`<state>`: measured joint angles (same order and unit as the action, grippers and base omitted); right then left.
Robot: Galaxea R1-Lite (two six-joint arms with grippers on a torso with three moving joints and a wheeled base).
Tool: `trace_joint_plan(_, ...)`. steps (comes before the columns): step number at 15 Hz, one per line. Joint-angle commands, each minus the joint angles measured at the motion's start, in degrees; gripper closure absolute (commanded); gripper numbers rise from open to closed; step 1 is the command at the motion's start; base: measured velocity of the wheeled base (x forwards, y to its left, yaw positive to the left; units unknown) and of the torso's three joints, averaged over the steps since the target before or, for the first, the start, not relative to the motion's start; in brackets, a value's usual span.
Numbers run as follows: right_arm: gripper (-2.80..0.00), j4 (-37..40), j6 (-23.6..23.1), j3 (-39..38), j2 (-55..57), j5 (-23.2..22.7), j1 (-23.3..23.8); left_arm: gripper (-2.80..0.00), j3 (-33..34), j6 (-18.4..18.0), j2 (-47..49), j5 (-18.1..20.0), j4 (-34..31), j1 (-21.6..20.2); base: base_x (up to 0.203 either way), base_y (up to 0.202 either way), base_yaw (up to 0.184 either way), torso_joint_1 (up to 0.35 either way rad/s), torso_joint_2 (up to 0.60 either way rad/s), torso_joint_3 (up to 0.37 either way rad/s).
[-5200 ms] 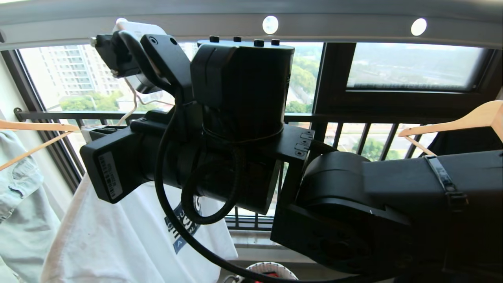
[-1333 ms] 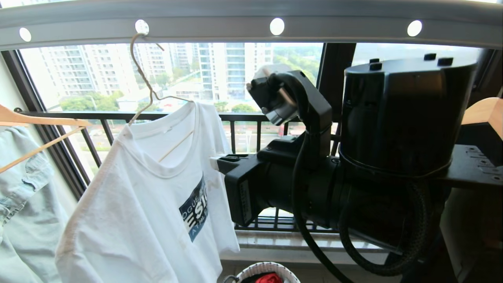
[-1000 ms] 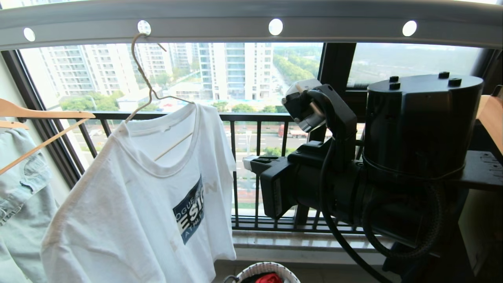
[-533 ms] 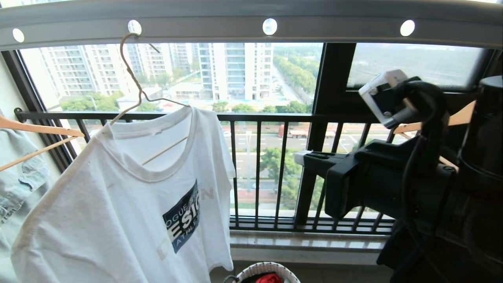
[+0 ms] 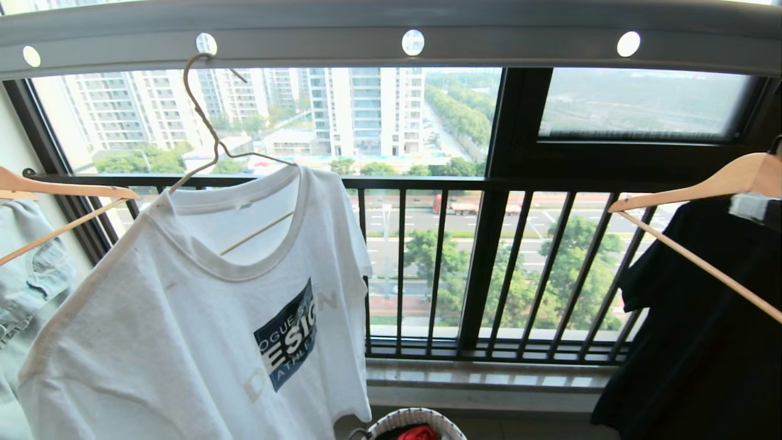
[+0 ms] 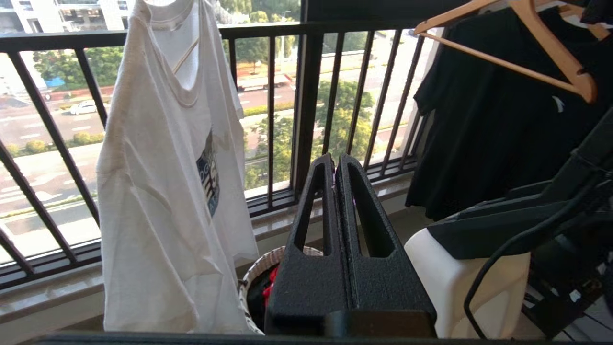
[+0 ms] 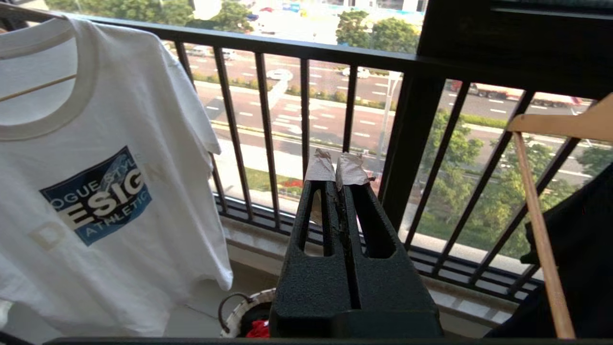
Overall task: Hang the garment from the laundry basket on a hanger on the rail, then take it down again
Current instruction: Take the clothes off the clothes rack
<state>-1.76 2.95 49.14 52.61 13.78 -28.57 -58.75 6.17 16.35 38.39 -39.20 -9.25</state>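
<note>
Both sets of jaws are clenched tight, with nothing between them. The left gripper (image 6: 336,160) has its two black fingers pressed flat together, pointing toward the window guard (image 5: 482,269), holding nothing and touching nothing. The right gripper (image 7: 339,163) is the same: taped fingertips (image 7: 352,170) meet in a thin seam, empty, aimed at the bars. Only the right gripper's fingertips show in the head view, at its right edge.

The garment (image 5: 201,318) hangs free on the hanger (image 5: 211,131), whose long hook sits in one of the round holes of the rail (image 5: 391,36). The white T-shirt drapes at a slant, its dark blue chest print facing the room. In the left wrist view it hangs off to the side of the closed jaws, well apart from them; in the right wrist view it is also off to the side, clear of the fingers.

The laundry basket (image 5: 412,421) sits on the floor below the shirt's hem, a red cloth (image 5: 418,432) showing inside. In both wrist views the basket lies just behind the gripper's base. A black shirt (image 5: 690,330) hangs on a wooden hanger (image 5: 702,183) on the right, and a pale denim garment (image 5: 27,287) on the left.
</note>
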Motion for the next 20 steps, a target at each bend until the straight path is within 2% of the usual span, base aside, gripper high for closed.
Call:
trace_joint_plan(1,0.00,9.5,0.0,0.9,-11.0,0.2,7.0,0.00,-2.8,1.2,-0.3,0.3,-0.4,4.9,0.000,0.000,0.000,0.000,0.00,0.000)
trace_joint_plan(3,0.00,14.9,0.0,1.8,-14.0,0.2,9.0,0.00,-4.6,2.8,0.4,-4.6,-0.6,7.4,0.000,0.000,0.000,0.000,0.00,0.000)
trace_joint_plan(4,0.00,16.8,0.0,1.8,-15.2,0.3,9.8,0.00,-3.0,2.9,-1.1,-5.3,-0.6,7.8,0.000,0.000,0.000,0.000,0.00,0.000)
trace_joint_plan(5,0.00,18.2,0.0,1.7,-16.2,0.7,11.2,0.00,-0.4,2.9,-3.4,-6.5,-0.5,8.9,0.000,0.000,0.000,0.000,0.00,0.000)
trace_joint_plan(7,0.00,20.9,0.0,1.5,-19.1,2.6,13.0,0.00,4.9,2.0,-6.1,-11.0,-0.3,9.9,0.000,0.000,0.000,0.000,0.00,0.000)
trace_joint_plan(10,0.00,26.3,0.0,1.2,-25.0,8.9,16.3,0.00,15.0,-2.1,-11.7,-15.0,0.8,9.9,0.000,0.000,0.000,0.000,0.00,0.000)
trace_joint_plan(12,0.00,30.3,0.0,0.9,-27.7,9.7,22.7,0.00,24.1,-3.9,-15.0,-19.1,6.7,9.9,0.000,0.000,0.000,0.000,0.00,0.000)
trace_joint_plan(13,0.00,31.4,0.0,0.2,-29.7,9.3,25.7,0.00,28.1,-4.3,-15.5,-22.5,10.8,9.9,0.000,0.000,0.000,0.000,0.00,0.000)
trace_joint_plan(15,0.00,32.3,-0.1,-3.6,-35.1,6.2,27.3,0.00,36.2,-5.2,-16.0,-28.1,19.9,9.9,0.000,0.000,0.000,0.000,0.00,0.000)
trace_joint_plan(17,0.00,31.6,-0.1,-9.8,-39.0,2.0,27.6,0.00,42.5,-7.2,-16.2,-29.9,26.7,9.9,0.000,0.000,0.000,0.000,0.00,0.000)
trace_joint_plan(20,0.00,23.8,-0.9,-23.1,-45.8,-6.6,27.7,0.00,51.6,-9.8,-16.2,-30.5,34.5,9.9,0.000,0.000,0.000,0.000,0.00,0.000)
